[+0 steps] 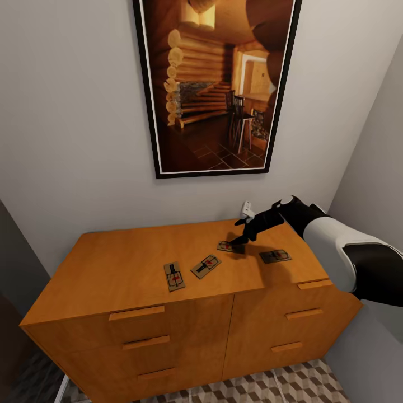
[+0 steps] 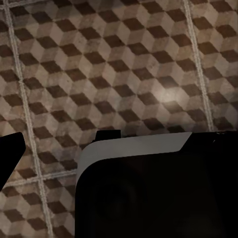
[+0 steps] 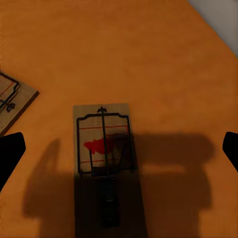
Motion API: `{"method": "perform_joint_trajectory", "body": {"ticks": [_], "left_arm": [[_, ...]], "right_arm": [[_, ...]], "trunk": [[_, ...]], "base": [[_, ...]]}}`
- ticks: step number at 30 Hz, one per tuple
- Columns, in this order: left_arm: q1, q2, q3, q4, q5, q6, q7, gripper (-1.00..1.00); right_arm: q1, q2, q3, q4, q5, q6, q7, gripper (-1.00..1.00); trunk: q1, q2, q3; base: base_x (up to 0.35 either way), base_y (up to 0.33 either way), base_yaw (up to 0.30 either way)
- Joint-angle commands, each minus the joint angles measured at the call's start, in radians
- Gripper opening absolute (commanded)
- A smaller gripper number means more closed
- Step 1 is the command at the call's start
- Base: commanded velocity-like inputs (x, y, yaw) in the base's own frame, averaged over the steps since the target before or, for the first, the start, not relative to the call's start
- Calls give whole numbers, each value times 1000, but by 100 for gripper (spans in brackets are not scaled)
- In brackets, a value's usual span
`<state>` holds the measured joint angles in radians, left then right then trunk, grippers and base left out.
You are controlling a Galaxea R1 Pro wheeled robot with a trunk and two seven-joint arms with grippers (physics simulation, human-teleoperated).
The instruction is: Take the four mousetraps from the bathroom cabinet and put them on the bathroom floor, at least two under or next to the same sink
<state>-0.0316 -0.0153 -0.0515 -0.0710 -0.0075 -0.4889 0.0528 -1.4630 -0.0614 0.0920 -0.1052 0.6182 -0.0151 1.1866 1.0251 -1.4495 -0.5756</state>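
Four mousetraps lie on top of the orange-brown cabinet [image 1: 129, 263]: one [image 1: 174, 276] left of centre, one [image 1: 206, 266] beside it, one [image 1: 229, 246] further right, and one [image 1: 275, 256] nearest the right end. My right gripper [image 1: 239, 233] hovers open just above the third trap. In the right wrist view that trap [image 3: 104, 148] lies between the spread fingertips [image 3: 10, 153], apart from both, with a neighbouring trap [image 3: 10, 99] at the frame's edge. My left gripper [image 2: 119, 151] hangs over the cube-pattern floor [image 2: 119, 59], one dark fingertip [image 2: 9, 156] showing, holding nothing.
A large framed cabin picture [image 1: 215, 84] hangs on the wall behind the cabinet, and a white part of my own wrist sits just behind my right gripper. Side walls close in on both sides. Patterned floor [image 1: 280, 386] shows in front of the closed drawers [image 1: 137, 313].
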Motion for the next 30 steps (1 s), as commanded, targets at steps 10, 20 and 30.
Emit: {"method": "perform_joint_trajectory", "body": {"ticks": [10,20,30], "left_arm": [[-1,0,-31,8,0,-4,6,100],[-1,0,-36,8,0,-4,6,100],[-1,0,-36,8,0,-4,6,100]], "right_arm": [[0,0,8,9,-6,-13,2,100],[0,-4,7,37,-10,-44,3,100],[0,-10,6,74,-12,-87,4,100]], "trunk": [[0,0,-1],[0,0,-1],[0,0,-1]], "base": [[0,0,0],[0,0,0],[0,0,0]]}}
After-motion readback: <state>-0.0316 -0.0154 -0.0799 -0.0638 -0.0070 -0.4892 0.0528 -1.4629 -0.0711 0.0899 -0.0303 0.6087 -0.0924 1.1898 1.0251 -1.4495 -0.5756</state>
